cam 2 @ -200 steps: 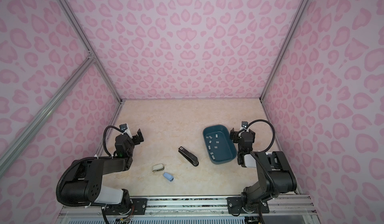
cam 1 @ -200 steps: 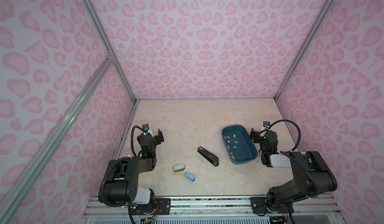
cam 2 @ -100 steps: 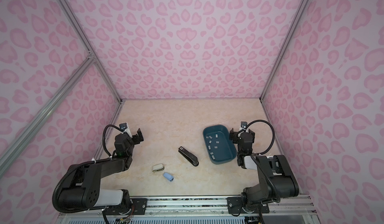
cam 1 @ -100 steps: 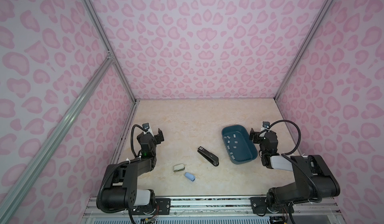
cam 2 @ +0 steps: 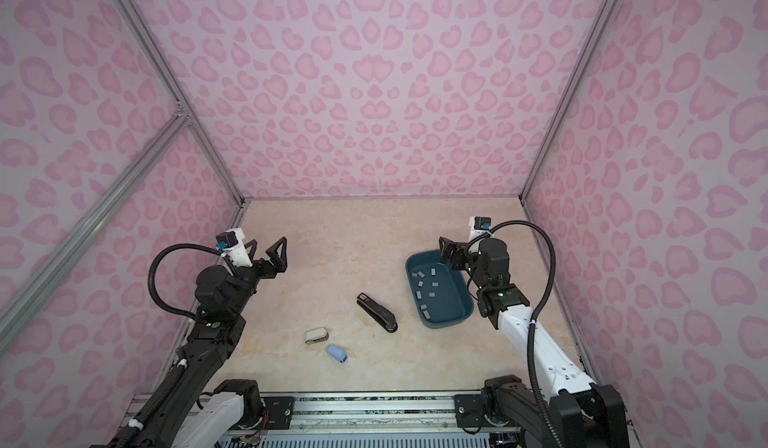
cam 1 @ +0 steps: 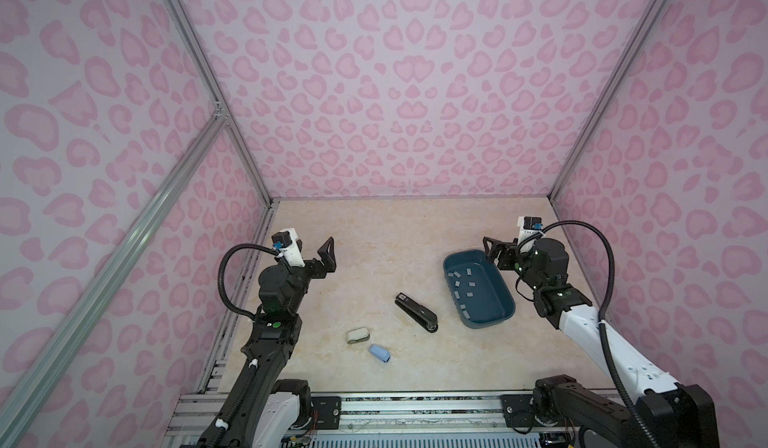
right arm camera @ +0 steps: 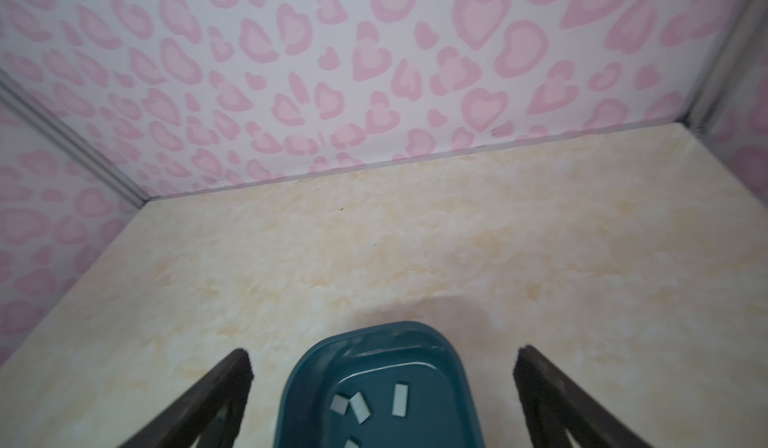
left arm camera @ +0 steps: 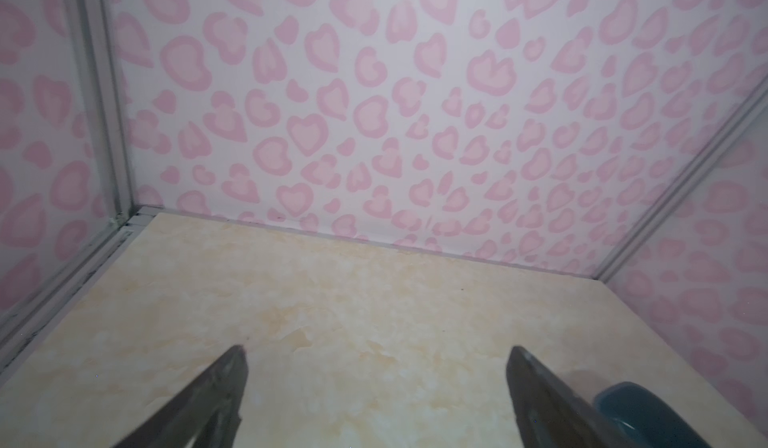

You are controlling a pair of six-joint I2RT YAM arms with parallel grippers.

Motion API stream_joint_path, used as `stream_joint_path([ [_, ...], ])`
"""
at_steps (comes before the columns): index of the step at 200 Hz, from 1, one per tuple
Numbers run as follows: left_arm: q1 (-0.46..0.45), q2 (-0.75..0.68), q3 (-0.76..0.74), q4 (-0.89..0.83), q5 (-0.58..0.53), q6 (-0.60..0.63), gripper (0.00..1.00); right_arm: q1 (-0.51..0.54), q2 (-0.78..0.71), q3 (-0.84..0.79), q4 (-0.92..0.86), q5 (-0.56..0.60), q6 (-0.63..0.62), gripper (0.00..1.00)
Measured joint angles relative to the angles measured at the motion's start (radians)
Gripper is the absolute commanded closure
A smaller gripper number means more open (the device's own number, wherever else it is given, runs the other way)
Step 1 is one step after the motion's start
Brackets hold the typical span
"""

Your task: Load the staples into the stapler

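Workspace with two arms over a beige marbled table, walled in pink heart-patterned panels. The staples, short pale strips, lie scattered loose on the floor of a teal tray at the right of the table in both top views; the right wrist view shows several of them at the tray's far end.

The stapler, black and long, lies flat and diagonal on the table just left of the tray, apart from it. Two smaller staplers sit nearer the front edge: a beige one and a light blue one, close together but not touching.

The left gripper hangs above bare table at the left, fingers spread wide and holding nothing. The right gripper is poised at the far end of the tray, fingers likewise spread wide and empty, with the tray's rim lying between them in the wrist view.
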Motion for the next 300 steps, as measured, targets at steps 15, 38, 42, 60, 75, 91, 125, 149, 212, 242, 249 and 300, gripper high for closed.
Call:
stream_joint_path([
  [15, 0.001, -0.046, 0.01, -0.044, 0.089, -0.016, 0.02, 0.094, -0.042, 0.003, -0.034, -0.014, 0.01, 0.0],
  [38, -0.003, -0.198, -0.059, -0.06, 0.143, -0.055, 0.02, 0.202, -0.077, -0.001, -0.096, 0.008, 0.055, 0.0],
  [42, -0.004, -0.226, -0.072, -0.061, 0.136, -0.063, 0.02, 0.203, -0.083, -0.003, -0.108, 0.014, 0.064, 0.0],
  [60, -0.003, -0.325, -0.124, -0.079, 0.023, -0.128, 0.02, 0.192, -0.154, -0.04, -0.145, 0.022, 0.112, 0.0],
  [75, -0.002, -0.363, -0.156, -0.128, -0.073, -0.193, 0.02, 0.189, -0.244, -0.097, -0.15, 0.017, 0.161, 0.04],
  [91, 0.0, -0.374, -0.179, -0.168, -0.103, -0.224, 0.03, 0.211, -0.328, -0.129, -0.182, 0.015, 0.195, 0.25],
  [125, -0.008, -0.313, -0.156, -0.191, 0.011, -0.21, 0.03, 0.432, -0.365, -0.116, -0.261, 0.093, 0.241, 0.51],
  [149, -0.086, -0.233, -0.155, -0.187, 0.075, -0.157, 0.08, 0.621, -0.257, -0.116, -0.295, 0.166, 0.273, 0.62],
  [212, -0.372, -0.093, -0.157, -0.177, 0.008, 0.059, 0.12, 0.818, 0.023, -0.121, -0.334, 0.362, 0.318, 0.69],
  [242, -0.407, -0.08, -0.175, -0.143, -0.031, 0.128, 0.19, 0.809, 0.127, -0.121, -0.339, 0.423, 0.336, 0.71],
  [249, -0.41, -0.071, -0.177, -0.137, -0.039, 0.142, 0.2, 0.802, 0.151, -0.111, -0.346, 0.438, 0.339, 0.72],
  [300, -0.418, 0.026, -0.109, -0.16, 0.029, 0.198, 0.14, 0.671, 0.277, -0.11, -0.345, 0.452, 0.34, 0.75],
])
